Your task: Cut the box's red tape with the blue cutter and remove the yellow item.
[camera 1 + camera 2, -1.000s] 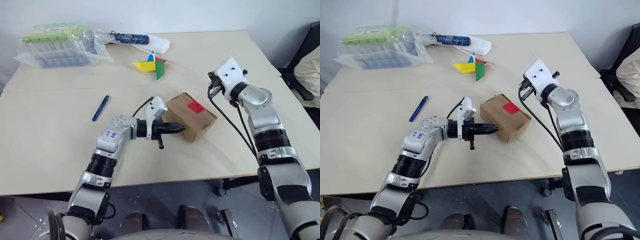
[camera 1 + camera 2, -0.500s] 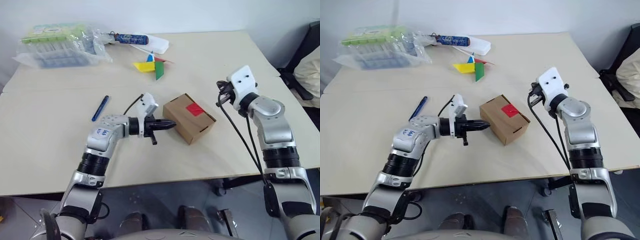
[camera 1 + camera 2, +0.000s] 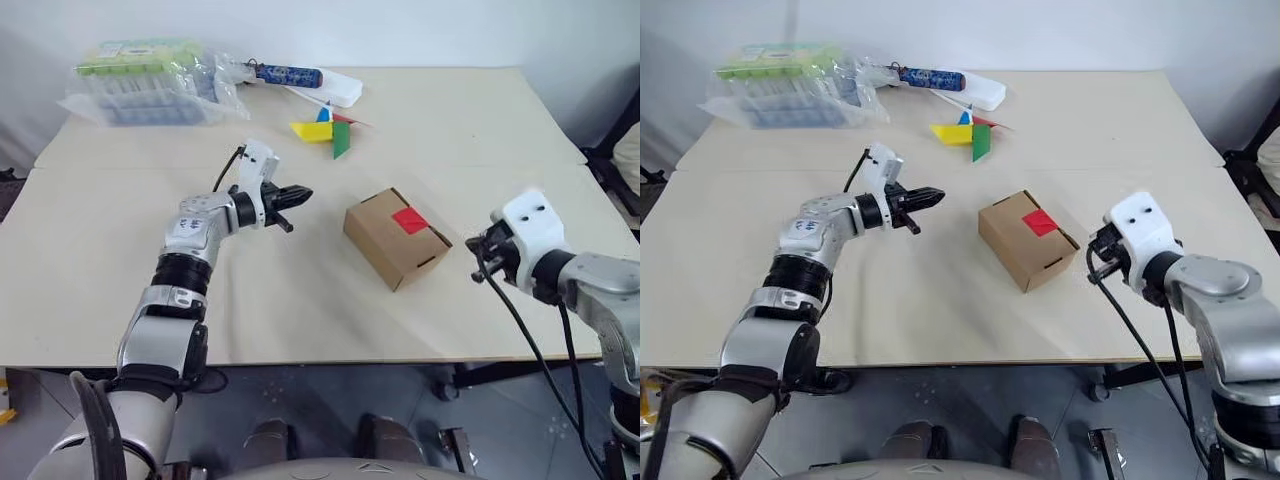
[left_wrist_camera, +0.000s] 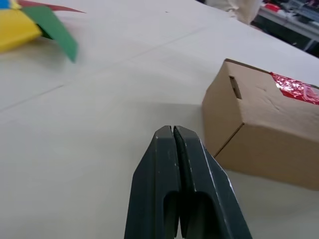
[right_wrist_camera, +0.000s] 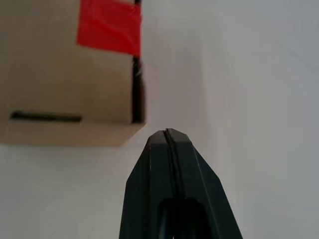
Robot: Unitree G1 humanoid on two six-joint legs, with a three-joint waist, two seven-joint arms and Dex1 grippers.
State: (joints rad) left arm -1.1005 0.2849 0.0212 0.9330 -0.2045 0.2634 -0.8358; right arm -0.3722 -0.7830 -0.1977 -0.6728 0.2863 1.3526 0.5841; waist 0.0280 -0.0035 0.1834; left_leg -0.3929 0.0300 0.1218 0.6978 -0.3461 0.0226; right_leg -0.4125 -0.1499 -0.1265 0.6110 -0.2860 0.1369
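The brown cardboard box (image 3: 396, 238) stands in the middle of the table with its flaps closed. The square of red tape (image 3: 411, 220) is on its top face and also shows in the right wrist view (image 5: 109, 27). My left gripper (image 3: 300, 193) is shut and empty, a hand's width left of the box, pointing toward it (image 4: 172, 130). My right gripper (image 5: 167, 133) is shut and empty, low over the table just right of the box. The blue cutter and the yellow item are hidden.
A clear plastic package with a green label (image 3: 150, 80) lies at the far left. A dark-blue patterned tube (image 3: 288, 75) and a white block (image 3: 340, 88) lie beside it. A paper pinwheel (image 3: 325, 130) lies beyond the box. The table's front edge runs close under both arms.
The whole picture has shifted. My left gripper has backed off the box's left side, toward the far left. My right gripper has drawn back and down toward the near right.
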